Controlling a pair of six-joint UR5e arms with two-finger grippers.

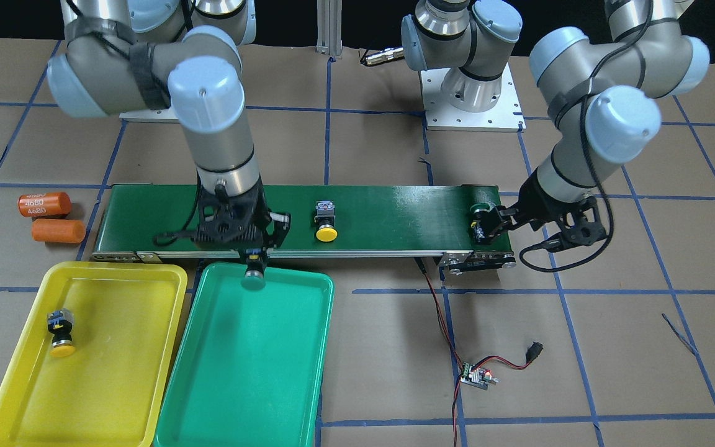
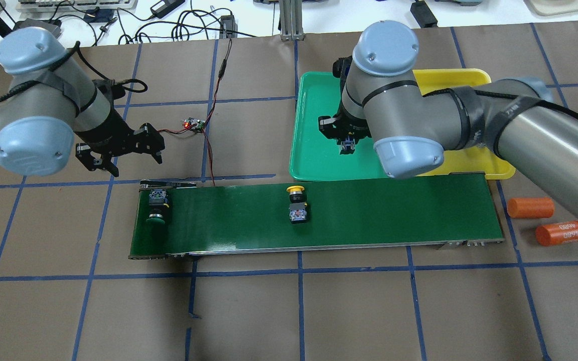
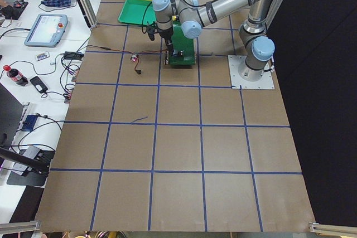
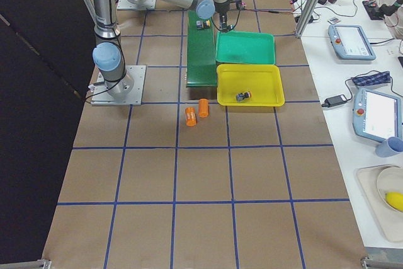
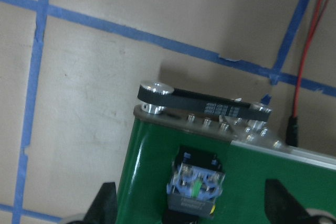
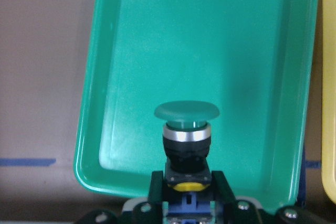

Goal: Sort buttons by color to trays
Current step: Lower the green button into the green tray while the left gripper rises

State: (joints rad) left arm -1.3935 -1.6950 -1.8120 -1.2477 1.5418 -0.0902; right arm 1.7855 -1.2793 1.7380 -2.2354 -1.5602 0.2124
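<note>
My right gripper (image 1: 253, 259) is shut on a green button (image 1: 253, 278) and holds it over the near end of the teal tray (image 1: 295, 347); the right wrist view shows the button (image 6: 186, 129) cap-outward between the fingers. My left gripper (image 1: 486, 228) is open, hovering over a second green button (image 2: 157, 206) at the conveyor's end; the left wrist view shows that button (image 5: 194, 187) between the spread fingers (image 5: 105, 205). A yellow button (image 1: 326, 222) lies mid-belt. Another yellow button (image 1: 59, 332) lies in the yellow tray (image 1: 134, 347).
The dark green conveyor belt (image 1: 395, 211) runs across the table. Two orange cylinders (image 1: 44, 205) (image 1: 58, 231) lie beside its end near the yellow tray. A small controller board (image 1: 476, 375) with red and black wires lies on the brown paper.
</note>
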